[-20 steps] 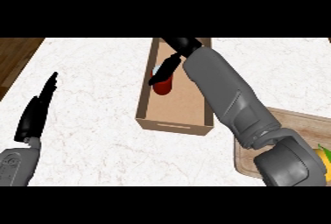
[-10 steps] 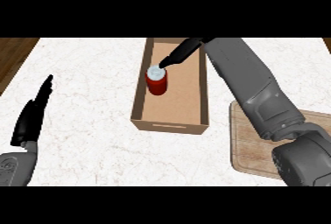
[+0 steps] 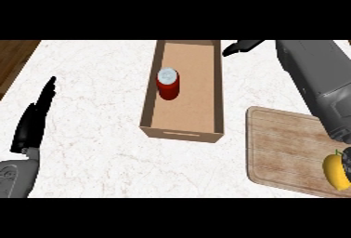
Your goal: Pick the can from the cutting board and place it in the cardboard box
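- The can [image 3: 168, 83] stands upright inside the box [image 3: 218, 97], red body, pale lid facing up.
- It sits in the box's far half, closer to the left wall than the right, with bare cardboard floor all around it.
- Nothing touches the can: it is free of both hands.
- The right hand [image 3: 241, 45] hovers just beyond the box's far right corner, over the counter [image 3: 89, 139], its black fingers stretched out and holding nothing.
- Its grey forearm runs down the frame to the right of the box, passing over the board [image 3: 288, 148].
- The board lies on the counter right of the box, apart from it, with no can on it.
- A yellow object [image 3: 334, 170] sits at the board's right edge, near its near end; I can't make out what it is.
- The left hand [image 3: 34, 121] rests well left of the box, fingers straight and pointing away, empty.
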